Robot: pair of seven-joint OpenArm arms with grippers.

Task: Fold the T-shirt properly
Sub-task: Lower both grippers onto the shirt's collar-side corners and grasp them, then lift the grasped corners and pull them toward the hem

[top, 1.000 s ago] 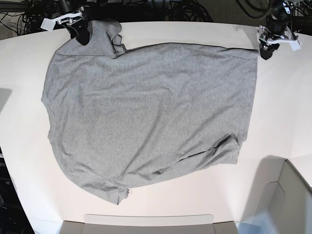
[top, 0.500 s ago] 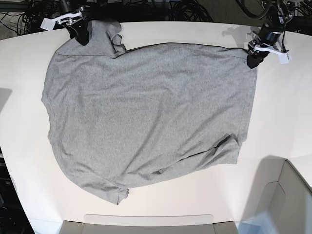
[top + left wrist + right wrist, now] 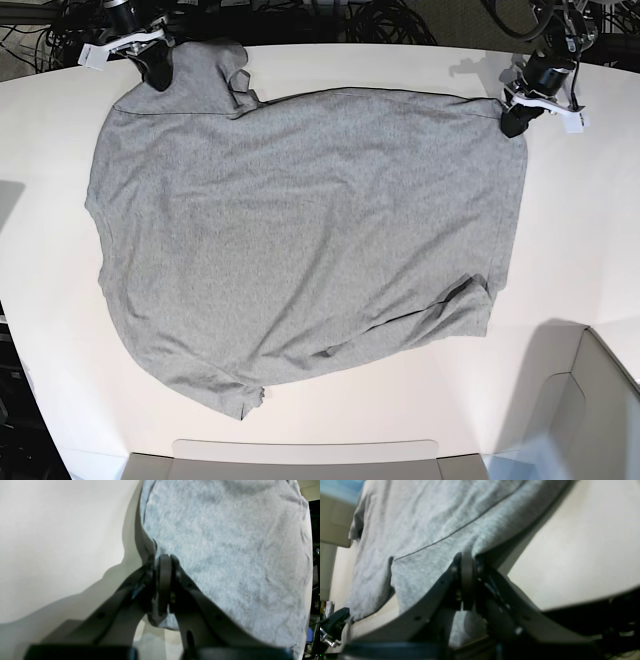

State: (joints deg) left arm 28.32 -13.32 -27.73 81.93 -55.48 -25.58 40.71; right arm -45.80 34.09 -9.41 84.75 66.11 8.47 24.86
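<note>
Large heather-grey cotton T-shirt (image 3: 300,240) lay spread flat, plain side up, on white table (image 3: 580,250). Left gripper (image 3: 511,122) had jaws pinched tight on far hem corner. Right gripper (image 3: 158,72) had jaws clamped on cloth at far sleeve edge.

Both arms reach in along the table's (image 3: 330,60) far edge. Left gripper (image 3: 512,124) sits at the far right corner of the shirt (image 3: 300,230), jaws pinched tight on its edge. Right gripper (image 3: 158,78) is at the far left corner, also clamped on fabric.
</note>
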